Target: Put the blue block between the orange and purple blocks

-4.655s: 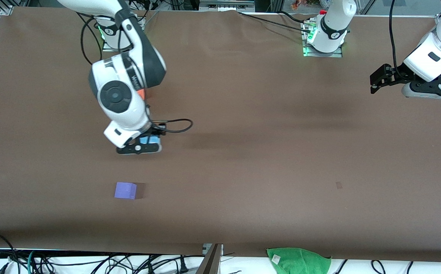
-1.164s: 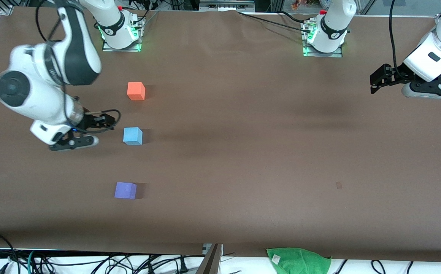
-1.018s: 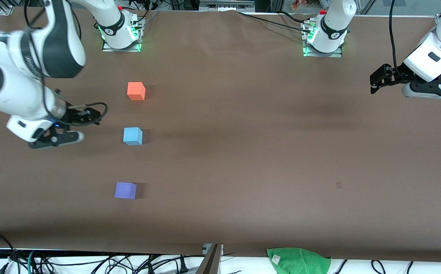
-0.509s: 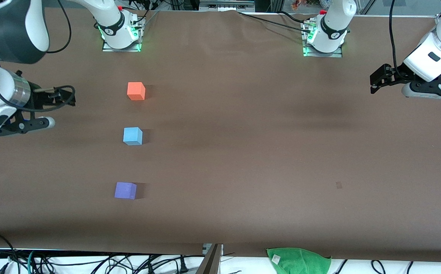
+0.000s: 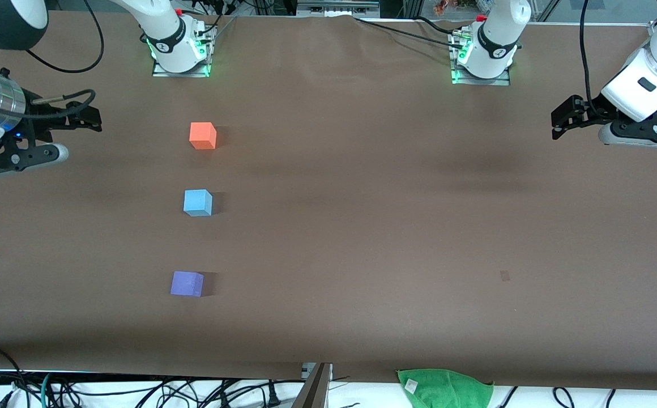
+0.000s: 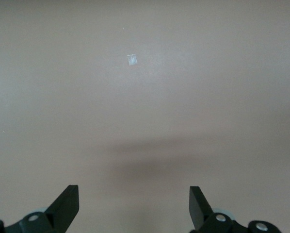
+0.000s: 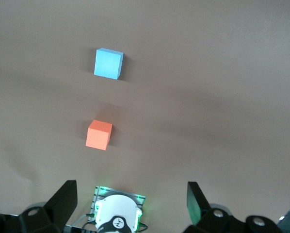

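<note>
The blue block (image 5: 197, 203) sits on the brown table, in a line between the orange block (image 5: 203, 136), which is farther from the front camera, and the purple block (image 5: 187, 284), which is nearer. No gripper touches a block. My right gripper (image 5: 93, 118) is open and empty, up over the right arm's end of the table. Its wrist view shows its open gripper (image 7: 130, 191), the blue block (image 7: 108, 63) and the orange block (image 7: 99, 135). My left gripper (image 5: 558, 126) waits, open and empty, over the left arm's end; its wrist view shows its open gripper (image 6: 133, 194) over bare table.
The arm bases (image 5: 181, 51) (image 5: 484, 56) stand along the table's back edge. A green cloth (image 5: 444, 388) lies at the near edge. A small mark (image 5: 504, 276) is on the table toward the left arm's end. Cables hang below the near edge.
My right gripper let go of the blue block between the other two, rose and drew away toward the right arm's end of the table. The other two blocks and the left arm have not moved.
</note>
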You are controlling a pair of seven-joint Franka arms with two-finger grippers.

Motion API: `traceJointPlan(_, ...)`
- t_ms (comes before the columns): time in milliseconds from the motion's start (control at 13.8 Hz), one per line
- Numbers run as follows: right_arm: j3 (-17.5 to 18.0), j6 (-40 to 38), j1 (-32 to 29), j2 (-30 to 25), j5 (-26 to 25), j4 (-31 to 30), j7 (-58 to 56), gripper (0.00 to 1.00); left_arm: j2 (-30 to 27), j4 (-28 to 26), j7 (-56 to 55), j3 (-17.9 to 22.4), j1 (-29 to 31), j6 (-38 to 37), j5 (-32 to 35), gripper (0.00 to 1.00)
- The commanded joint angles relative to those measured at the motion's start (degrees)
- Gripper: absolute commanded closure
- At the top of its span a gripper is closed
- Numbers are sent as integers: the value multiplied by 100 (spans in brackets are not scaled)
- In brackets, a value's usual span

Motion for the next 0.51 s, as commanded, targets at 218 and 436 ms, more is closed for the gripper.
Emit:
traceJointPlan(218,727,341,-749,-681,-258,-300,37,0,-39,15,126,21,11,-76,-101,0)
traceJointPlan(436,886,315,-1066,-1023,-223,-553,11,0,-39,15,126,21,11,-76,-101,0)
